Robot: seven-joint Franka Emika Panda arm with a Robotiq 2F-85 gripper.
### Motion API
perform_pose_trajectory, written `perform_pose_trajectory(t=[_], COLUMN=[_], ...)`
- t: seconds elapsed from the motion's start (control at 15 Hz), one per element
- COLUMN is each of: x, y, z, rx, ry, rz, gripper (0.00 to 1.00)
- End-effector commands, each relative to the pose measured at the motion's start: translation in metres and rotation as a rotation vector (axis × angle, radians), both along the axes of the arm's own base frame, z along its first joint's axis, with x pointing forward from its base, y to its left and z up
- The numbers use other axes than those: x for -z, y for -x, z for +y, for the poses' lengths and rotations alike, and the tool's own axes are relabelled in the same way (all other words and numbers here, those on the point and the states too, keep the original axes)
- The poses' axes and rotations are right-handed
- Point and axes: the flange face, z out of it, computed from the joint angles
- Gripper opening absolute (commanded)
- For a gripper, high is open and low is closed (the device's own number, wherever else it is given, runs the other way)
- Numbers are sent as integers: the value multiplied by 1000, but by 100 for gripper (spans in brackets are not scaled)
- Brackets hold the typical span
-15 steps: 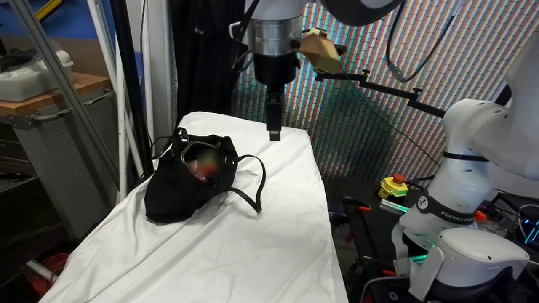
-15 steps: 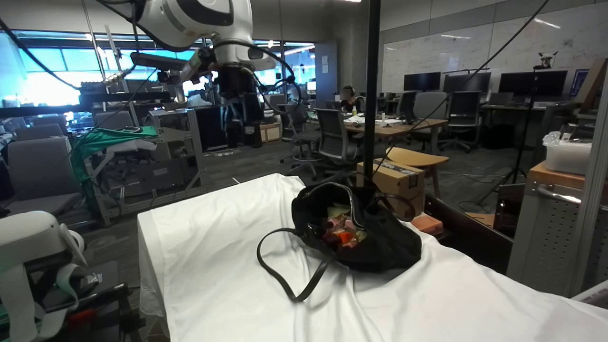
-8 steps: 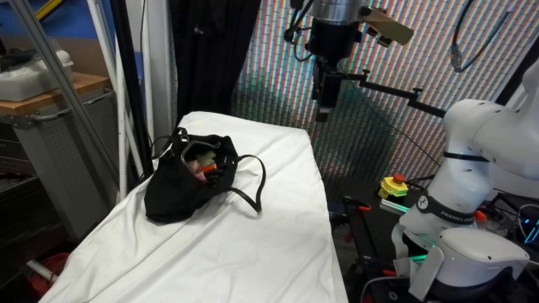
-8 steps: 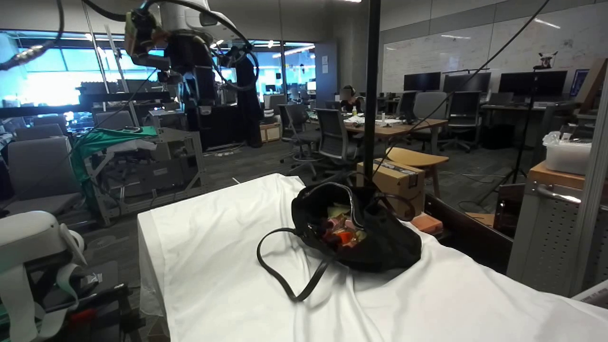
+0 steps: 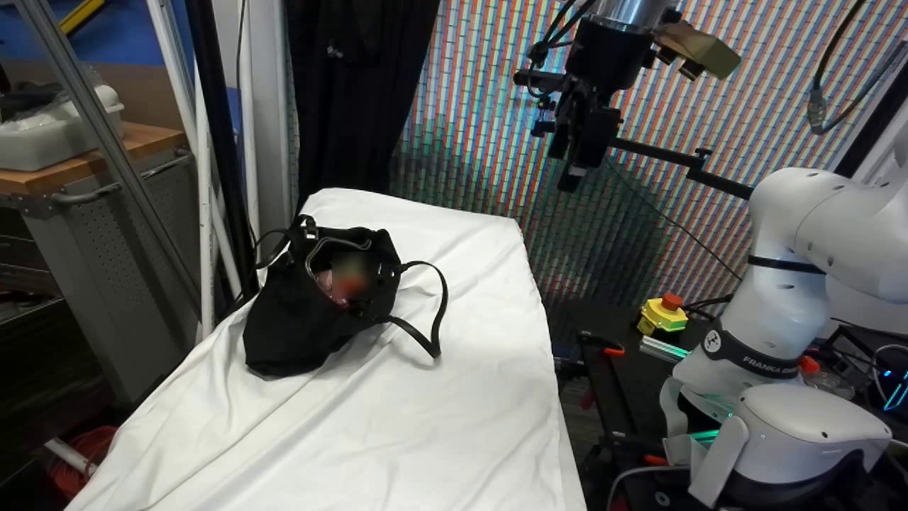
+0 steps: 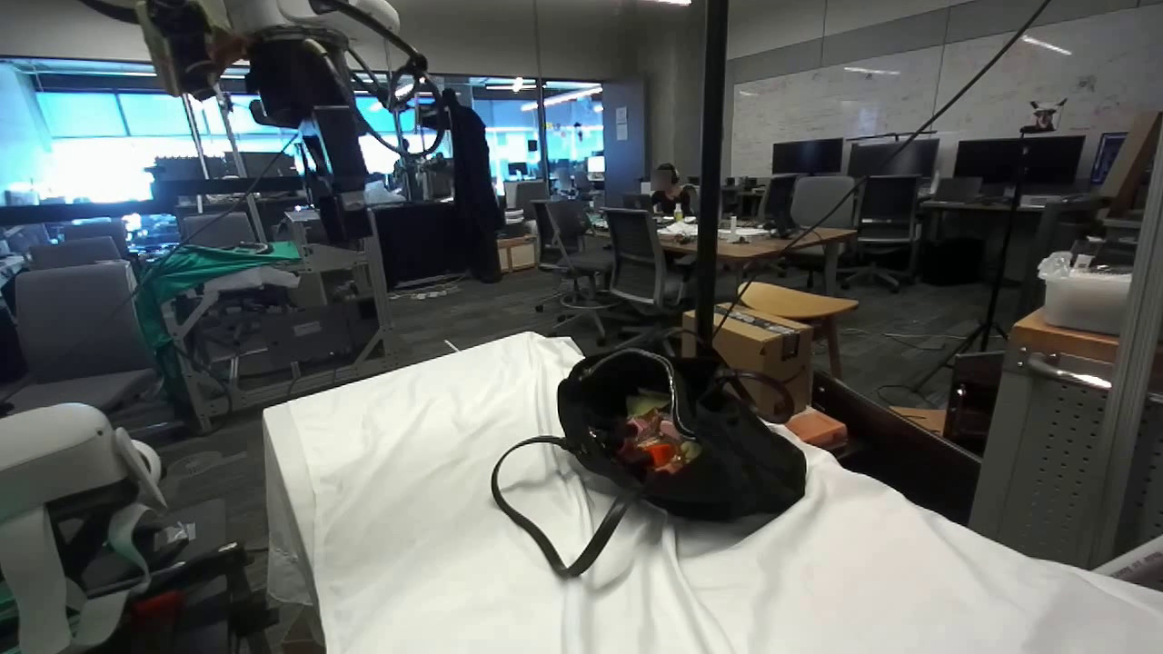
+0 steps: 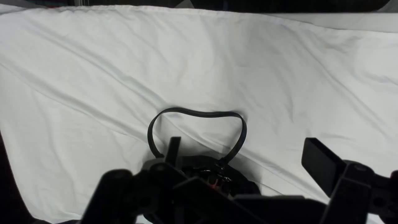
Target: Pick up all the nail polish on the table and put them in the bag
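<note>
Nail polish [image 6: 661, 454] showed orange-red inside the bag [image 6: 738, 465], at the wrist view's lower centre, well apart from the gripper [image 7: 244, 146], whose wide-spread jaws flanked it there.

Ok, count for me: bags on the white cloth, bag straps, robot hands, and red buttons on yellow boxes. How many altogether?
Black bag: 1
Strap handles on the bag: 2
Robot hand: 1
Emergency stop button: 1
Total: 5
The little things inside the bag are too jumbled to count.
</note>
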Motion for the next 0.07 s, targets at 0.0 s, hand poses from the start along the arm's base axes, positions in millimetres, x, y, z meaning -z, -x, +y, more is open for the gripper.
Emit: perform_pose_trajectory(t=[0.0], x=[1], y=[3], z=[-3], rx=[-4], ry=[-4], rz=[-14], gripper=[100])
